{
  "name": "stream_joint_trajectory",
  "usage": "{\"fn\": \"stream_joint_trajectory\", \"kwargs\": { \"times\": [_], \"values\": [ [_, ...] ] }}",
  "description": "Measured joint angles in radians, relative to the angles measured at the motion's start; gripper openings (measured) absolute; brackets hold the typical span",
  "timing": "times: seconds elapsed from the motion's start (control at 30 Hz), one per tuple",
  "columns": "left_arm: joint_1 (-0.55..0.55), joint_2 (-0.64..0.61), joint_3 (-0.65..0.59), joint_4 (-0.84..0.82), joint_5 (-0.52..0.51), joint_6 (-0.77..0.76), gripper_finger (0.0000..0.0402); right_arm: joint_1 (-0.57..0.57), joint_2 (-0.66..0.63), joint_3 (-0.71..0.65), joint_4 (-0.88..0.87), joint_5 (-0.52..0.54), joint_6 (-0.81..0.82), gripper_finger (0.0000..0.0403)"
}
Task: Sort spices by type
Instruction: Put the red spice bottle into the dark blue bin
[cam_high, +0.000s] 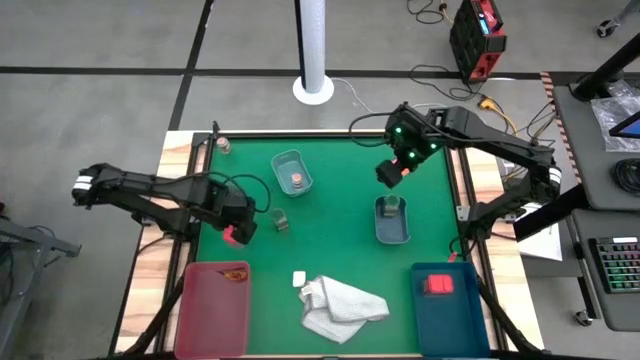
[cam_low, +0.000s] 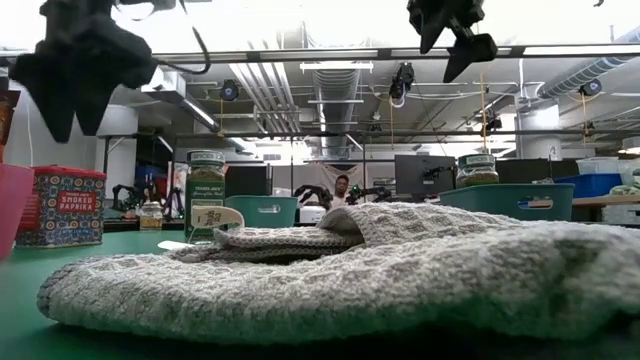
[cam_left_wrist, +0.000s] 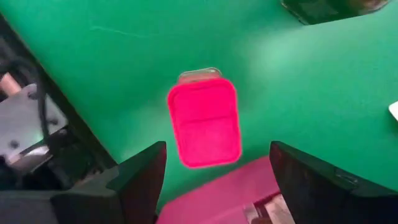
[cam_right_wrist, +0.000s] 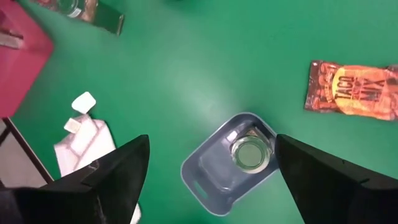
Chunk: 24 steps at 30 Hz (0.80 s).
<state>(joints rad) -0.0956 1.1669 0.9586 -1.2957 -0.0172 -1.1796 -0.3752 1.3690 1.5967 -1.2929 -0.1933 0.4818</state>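
The high view alone shows the whole green counter (cam_high: 330, 215). The left end effector (cam_high: 238, 232) hangs over the counter's left part with a bright red block (cam_high: 232, 237) at its tip; whether the block is touching the fingers cannot be told there. The left wrist view shows that block (cam_left_wrist: 204, 121) between the wide-spread fingers (cam_left_wrist: 140, 180), with green showing on both sides of it, so nothing is gripped. Its long axis runs across the line from finger to finger.

The right end effector (cam_high: 392, 172) hovers above the far right part, fingers wide apart and empty in the right wrist view. Under it, a greenish jar (cam_right_wrist: 250, 154) stands upright in a pale tray (cam_right_wrist: 208, 177). Only this view shows a taco-mix packet (cam_right_wrist: 353, 89) lying flat; in the high view the arm covers that spot.

A pink-topped jar (cam_high: 297, 180) sits in the second pale tray (cam_high: 283, 162), and another red block (cam_high: 438, 285) in the blue bin (cam_high: 445, 320). The contents of the red bin (cam_high: 213, 305) are hard to make out.

The low view is half blocked by the white cloth (cam_low: 400, 270); it shows a paprika tin (cam_low: 62, 207) and a green-lidded jar (cam_low: 206, 193).
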Motion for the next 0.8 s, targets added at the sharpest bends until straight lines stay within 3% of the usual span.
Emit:
{"fn": "stream_joint_trajectory", "kwargs": {
  "times": [0.23, 0.63, 0.8],
  "values": [
    [0.020, -0.121, -0.173, 0.183, 0.001, 0.008, 0.0270, 0.005, 0.011, 0.000, 0.006, 0.001, 0.077, 0.0334],
    [0.019, -0.128, -0.300, 0.302, -0.044, 0.063, 0.0269, 0.004, 0.015, 0.000, 0.057, 0.002, 0.122, 0.0332],
    [0.019, -0.118, -0.359, 0.354, -0.049, 0.064, 0.0237, 0.004, 0.024, 0.000, 0.068, 0.010, 0.105, 0.0329]
  ]
}}
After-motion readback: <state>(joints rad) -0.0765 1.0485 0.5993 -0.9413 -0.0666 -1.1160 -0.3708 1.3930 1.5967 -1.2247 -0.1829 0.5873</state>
